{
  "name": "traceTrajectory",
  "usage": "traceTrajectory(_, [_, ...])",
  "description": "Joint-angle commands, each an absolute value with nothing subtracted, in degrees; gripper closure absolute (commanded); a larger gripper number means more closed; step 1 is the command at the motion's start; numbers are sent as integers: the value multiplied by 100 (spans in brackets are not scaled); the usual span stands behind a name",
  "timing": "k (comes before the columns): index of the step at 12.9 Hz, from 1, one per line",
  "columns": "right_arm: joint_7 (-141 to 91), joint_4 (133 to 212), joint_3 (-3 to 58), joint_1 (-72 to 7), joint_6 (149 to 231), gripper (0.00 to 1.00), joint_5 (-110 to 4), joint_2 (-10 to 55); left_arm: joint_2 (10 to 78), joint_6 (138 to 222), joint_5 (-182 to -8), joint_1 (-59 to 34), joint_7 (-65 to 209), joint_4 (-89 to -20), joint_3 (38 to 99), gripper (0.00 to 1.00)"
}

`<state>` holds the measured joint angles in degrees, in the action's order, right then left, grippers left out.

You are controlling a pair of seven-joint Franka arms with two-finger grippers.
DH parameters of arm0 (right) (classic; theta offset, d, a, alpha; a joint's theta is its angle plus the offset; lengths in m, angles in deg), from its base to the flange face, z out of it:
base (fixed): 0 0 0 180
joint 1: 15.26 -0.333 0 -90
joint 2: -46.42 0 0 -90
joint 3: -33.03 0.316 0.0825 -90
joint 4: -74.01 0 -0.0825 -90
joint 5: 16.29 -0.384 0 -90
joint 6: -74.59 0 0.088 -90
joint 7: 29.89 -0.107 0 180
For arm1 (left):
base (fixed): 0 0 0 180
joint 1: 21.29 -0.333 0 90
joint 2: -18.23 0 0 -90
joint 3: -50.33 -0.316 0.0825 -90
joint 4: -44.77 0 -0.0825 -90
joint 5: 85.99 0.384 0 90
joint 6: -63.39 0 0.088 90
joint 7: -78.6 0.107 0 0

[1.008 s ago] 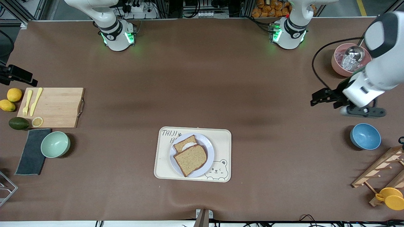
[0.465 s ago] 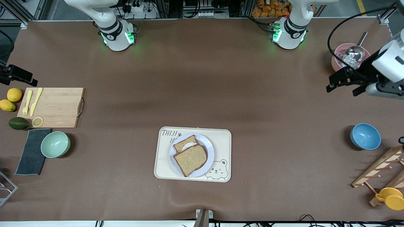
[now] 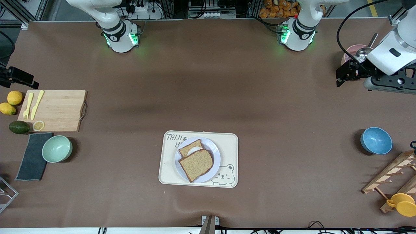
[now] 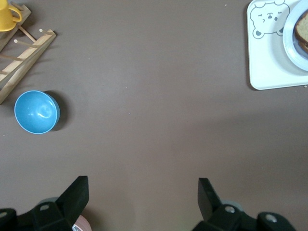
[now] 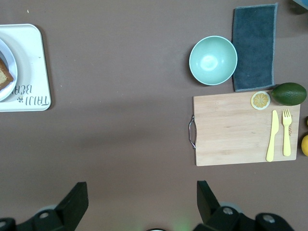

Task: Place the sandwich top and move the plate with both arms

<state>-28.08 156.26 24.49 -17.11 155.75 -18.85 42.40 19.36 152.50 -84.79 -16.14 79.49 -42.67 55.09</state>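
sandwich top (image 3: 196,164) on plate (image 3: 214,150), plate on tray (image 3: 230,146)

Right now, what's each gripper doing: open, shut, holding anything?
Left gripper: open, empty, up over the pink bowl at the left arm's end.
Right gripper: open, empty, over bare table near the cutting board.

Bare brown table (image 3: 208,91) is seen all around the cream tray (image 3: 229,152). The blue bowl (image 3: 376,140) and wooden rack (image 3: 390,175) crowd the left arm's end; the cutting board (image 3: 58,110) and green bowl (image 3: 57,148) crowd the right arm's end.
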Motion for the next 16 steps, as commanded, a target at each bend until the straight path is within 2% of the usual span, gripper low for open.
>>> traceTrajectory(1, [-2919,15768,2416,-1789,15580,0,-1945,4387,1964,15146,-8467,-1619,8045,-4207,5516,0])
traceTrajectory(4, [-2919,15777,2416,-1789,15580,0,-1945,4387,1946,15189,-8898,-1777,8027,-4207,5463,0])
traceTrajectory(6, [-2919,15768,2424,-1789,15580,0,-1945,4396,1990,15408,-8881,-1830,8027,-4259,5455,0])
traceTrajectory(16, [-2919,15785,2433,-1798,15509,0,-1945,4405,1893,15436,-8810,-1980,8010,-4365,5498,0])
